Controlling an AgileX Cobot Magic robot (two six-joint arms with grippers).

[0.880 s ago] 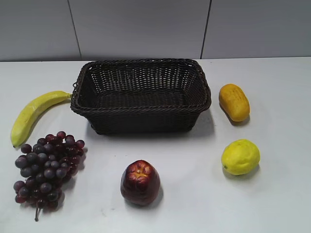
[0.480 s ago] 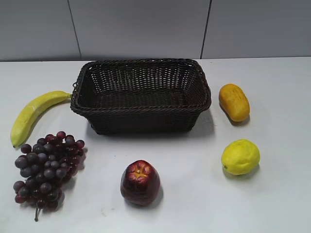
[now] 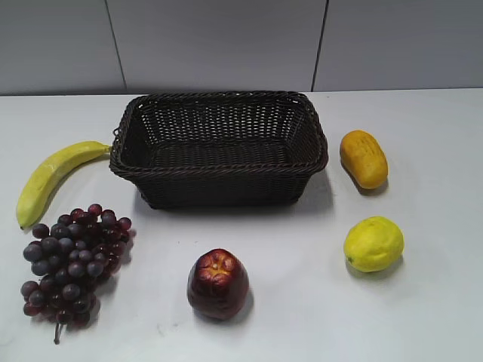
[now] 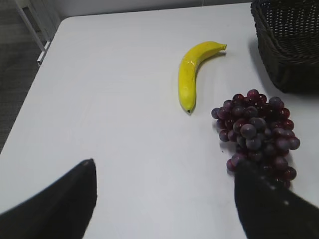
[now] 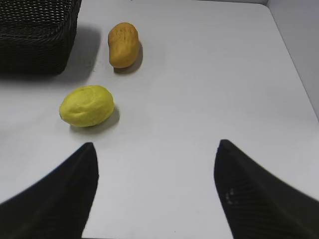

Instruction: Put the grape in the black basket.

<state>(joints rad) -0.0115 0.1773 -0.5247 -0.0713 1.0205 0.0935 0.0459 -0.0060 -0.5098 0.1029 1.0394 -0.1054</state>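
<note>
**Grape bunch lies untouched on the near left of the table**

Grape (image 3: 74, 262), a bunch of dark purple-red berries with its short stem pointing toward the near edge, rests on the white table (image 3: 302, 302) at the near left. It lies outside the black basket (image 3: 219, 148), which stands at the far centre of the table, its woven inside holding nothing. A banana (image 3: 51, 178) lies just beyond the bunch on the left, its far tip close to the basket's left rim. A dark red apple (image 3: 217, 283) sits at the near centre, apart from the bunch. On the right side, an orange-yellow oblong fruit (image 3: 363, 158) lies near the basket's right wall, and a yellow lemon (image 3: 373, 243) sits nearer to the front.

The left gripper (image 4: 164, 199) hangs over the table with its jaws spread wide and nothing between them. In the left wrist view, the right-hand finger (image 4: 271, 204) overlaps the near edge of the grape (image 4: 256, 132); it does not touch the berries. The banana (image 4: 192, 72) lies further off.

The right gripper (image 5: 154, 194) also has its jaws spread apart and holds nothing. In its view the lemon (image 5: 87, 105) and the oblong fruit (image 5: 123, 44) lie ahead on the left, and a corner of the basket (image 5: 35, 35) shows at the far left.
</note>
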